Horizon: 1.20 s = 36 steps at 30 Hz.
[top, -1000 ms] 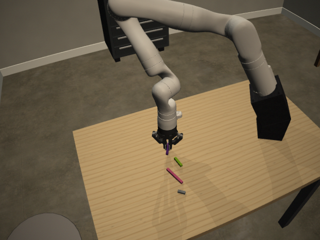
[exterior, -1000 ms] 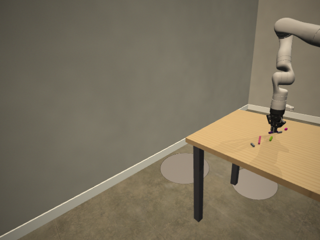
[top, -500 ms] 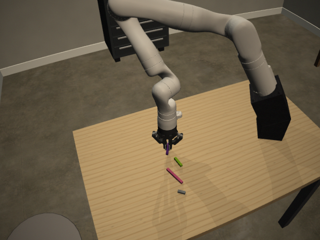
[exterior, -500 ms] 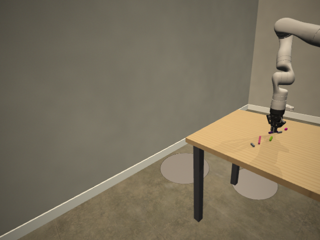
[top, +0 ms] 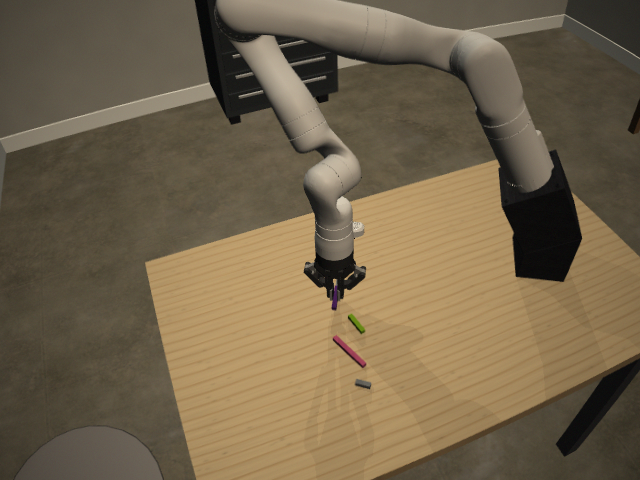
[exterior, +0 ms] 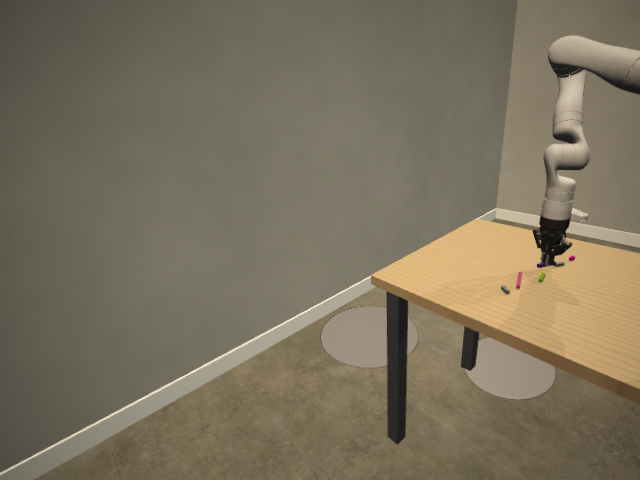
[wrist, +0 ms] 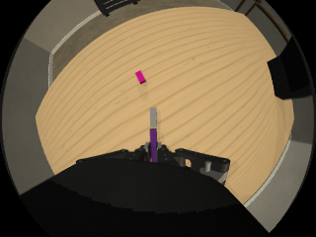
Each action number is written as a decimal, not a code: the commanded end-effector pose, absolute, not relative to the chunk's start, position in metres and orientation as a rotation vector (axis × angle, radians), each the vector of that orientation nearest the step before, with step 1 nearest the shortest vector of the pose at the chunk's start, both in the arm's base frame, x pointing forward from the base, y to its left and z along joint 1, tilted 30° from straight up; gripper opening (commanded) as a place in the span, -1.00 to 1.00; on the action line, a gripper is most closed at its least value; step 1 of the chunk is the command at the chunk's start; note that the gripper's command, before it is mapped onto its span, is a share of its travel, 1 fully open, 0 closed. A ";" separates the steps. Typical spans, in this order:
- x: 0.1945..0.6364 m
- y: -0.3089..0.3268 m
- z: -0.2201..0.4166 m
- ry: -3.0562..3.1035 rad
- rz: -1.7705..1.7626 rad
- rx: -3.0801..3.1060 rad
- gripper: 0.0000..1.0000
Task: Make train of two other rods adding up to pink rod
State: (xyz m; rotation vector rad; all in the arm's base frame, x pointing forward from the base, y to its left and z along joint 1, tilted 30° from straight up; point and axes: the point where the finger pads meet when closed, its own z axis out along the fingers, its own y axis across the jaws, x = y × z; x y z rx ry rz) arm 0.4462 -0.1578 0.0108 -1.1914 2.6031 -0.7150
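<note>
The claw (top: 335, 295) (exterior: 547, 262) (wrist: 154, 148) is narrow, its fingers closed on the purple rod (top: 334, 300) (exterior: 540, 265) (wrist: 153, 138) low over or on the counter (top: 232, 310) (exterior: 439, 268) (wrist: 197, 74); whether the rod bears its full weight there I cannot tell. Just ahead of the claw in the wrist view, the nearer grey rod (exterior: 559, 264) (wrist: 153, 117) lies end to end with the purple one, in what looks like one straight line. Six and three make the pink rod's nine, so the step in hand seems to be seating or releasing the second rod. Next calls for checking that it lies flat, opening gently and rising straight up; a sideways drag could spoil the joint. Near the claw, apart from the pair, lies the lime rod (top: 356, 323) (exterior: 541, 277). The magenta rod (exterior: 571, 257) (wrist: 140, 77) lies beyond the grey end of the train. Farther from the claw, past the lime rod, come the pink rod (top: 349, 351) (exterior: 519, 280) and then the spare grey rod (top: 362, 383) (exterior: 505, 289). No container holds any rod in sight; well behind the claw, a drawer cabinet (top: 219, 85) stands shut, its contents hidden.
</note>
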 end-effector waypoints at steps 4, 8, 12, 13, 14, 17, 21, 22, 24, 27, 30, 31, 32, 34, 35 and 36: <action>0.447 -0.159 0.012 2.604 -0.717 -1.187 -0.91; 0.447 -0.159 0.012 2.604 -0.717 -1.187 -0.91; 0.447 -0.159 0.011 2.604 -0.717 -1.187 -0.91; 0.447 -0.160 0.011 2.604 -0.717 -1.187 -0.91; 0.448 -0.160 0.011 2.604 -0.717 -1.187 -0.91; 0.448 -0.160 0.010 2.604 -0.717 -1.187 -0.91; 0.449 -0.161 0.008 2.604 -0.717 -1.187 -0.91; 0.449 -0.161 0.008 2.604 -0.717 -1.187 -0.91; 0.449 -0.161 0.007 2.604 -0.717 -1.187 -0.91; 0.449 -0.162 0.006 2.604 -0.717 -1.187 -0.91; 0.450 -0.162 0.006 2.604 -0.717 -1.187 -0.91; 0.450 -0.162 0.006 2.604 -0.717 -1.187 -0.91; 0.450 -0.162 0.006 2.604 -0.717 -1.187 -0.91; 0.450 -0.162 0.006 2.604 -0.717 -1.187 -0.91; 0.450 -0.162 0.006 2.604 -0.717 -1.187 -0.91; 0.450 -0.162 0.006 2.604 -0.717 -1.187 -0.91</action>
